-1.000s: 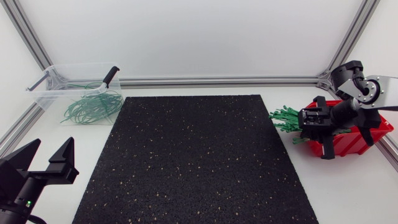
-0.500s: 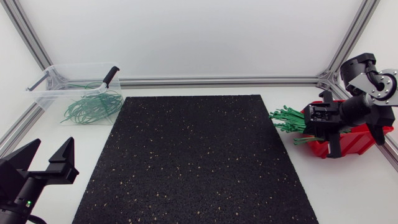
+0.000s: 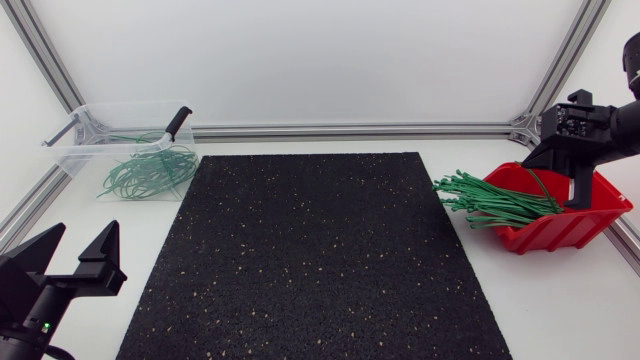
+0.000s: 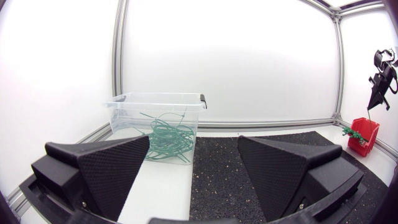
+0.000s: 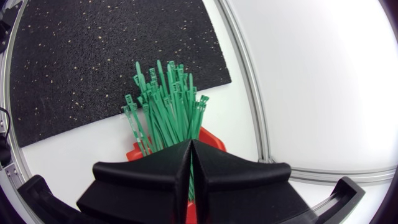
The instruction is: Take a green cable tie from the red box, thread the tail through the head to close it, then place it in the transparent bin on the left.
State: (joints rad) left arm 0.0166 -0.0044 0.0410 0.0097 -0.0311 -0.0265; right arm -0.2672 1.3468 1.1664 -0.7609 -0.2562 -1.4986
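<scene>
Green cable ties point(image 3: 490, 200) are sitting in a loose bundle in the red box point(image 3: 560, 230), with their head ends sticking out over the box's open side towards the black mat point(image 3: 310, 260) just beside it. The right gripper point(image 5: 190, 149) hangs above the red box, and in its wrist view the two wedge fingers are pressed pretty much together with one thin green tie point(image 5: 189, 180) pinched between them. From the left wrist view you can see that tie dangling as a fine line from the gripper down towards the box. Can't tell whether its lower end is clear of the bundle or touching it. The left gripper point(image 4: 193, 146) is well apart from the red box, low at the opposite side of the table past the mat. Its fingers are spread wide with nothing between them. The transparent bin point(image 3: 85, 120) is also well away from the red box, across the mat at the far corner on the other side, and it has a tangle of looped green ties point(image 3: 145, 170) in it, plus a black handle on its rim.
</scene>
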